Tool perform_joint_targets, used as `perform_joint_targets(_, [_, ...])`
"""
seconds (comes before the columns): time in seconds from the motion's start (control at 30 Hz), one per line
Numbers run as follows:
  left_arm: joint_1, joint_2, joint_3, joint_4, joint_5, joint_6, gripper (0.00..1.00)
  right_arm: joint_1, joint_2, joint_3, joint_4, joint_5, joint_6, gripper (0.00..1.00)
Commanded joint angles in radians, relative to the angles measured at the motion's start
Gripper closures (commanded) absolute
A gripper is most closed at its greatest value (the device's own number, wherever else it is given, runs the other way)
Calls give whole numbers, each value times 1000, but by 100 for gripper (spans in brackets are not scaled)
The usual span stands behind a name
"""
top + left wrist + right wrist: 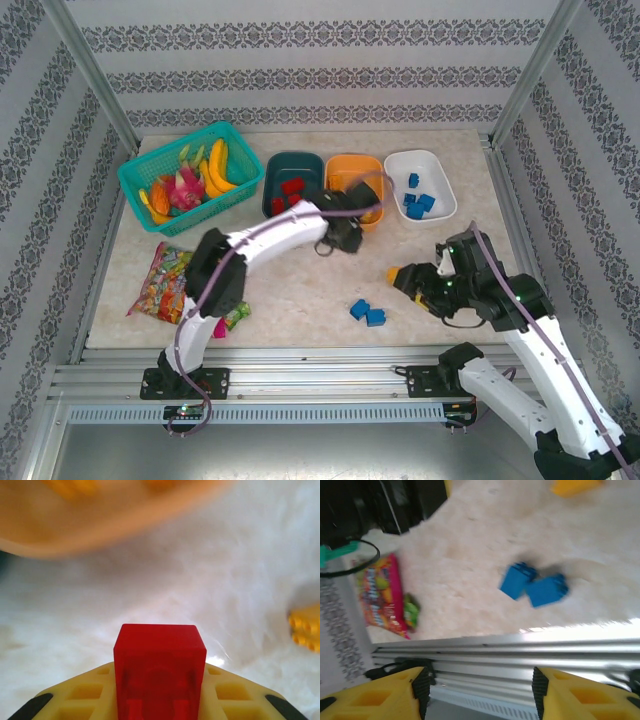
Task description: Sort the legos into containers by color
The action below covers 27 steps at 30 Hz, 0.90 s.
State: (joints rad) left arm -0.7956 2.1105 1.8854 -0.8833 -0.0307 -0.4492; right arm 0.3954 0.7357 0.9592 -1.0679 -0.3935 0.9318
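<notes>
Red lego (pixel 160 672) before orange tub (pixel 105 532) with bricks (pixel 70 486)

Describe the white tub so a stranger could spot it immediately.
On the table, a turquoise fruit basket sits far left, with three tubs in a row to its right. The white tub is the rightmost, beside the orange tub. It alone is white and holds blue bricks.

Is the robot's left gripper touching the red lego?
Touching. The left wrist view shows the red lego wedged between the yellow jaws of the left gripper, pressed against it on both sides with no gap.
</notes>
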Motion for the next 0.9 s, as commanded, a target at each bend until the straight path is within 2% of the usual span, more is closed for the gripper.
perform_joint_targets(0.0, [103, -68, 32, -23, 16, -20, 72, 17, 28, -23, 322, -86, -24, 38])
perform_joint_targets(0.17, [257, -23, 90, 66, 94, -39, 72, 63, 147, -50, 619, -54, -4, 35])
perform_joint_targets(0.3, [344, 107, 244, 107, 167, -74, 72, 95, 279, -19, 714, -31, -4, 34])
perform_joint_targets(0.53, [427, 380, 571, 80, 258, -120, 72, 103, 411, 62, 702, -44, -42, 35])
perform_joint_targets(0.73, [461, 460, 592, 128, 365, -172, 67, 87, 429, 57, 682, -56, -54, 35])
perform_joint_targets(0.87, [460, 468, 588, 114, 400, -162, 52, 74, 448, 51, 650, -55, -62, 35])
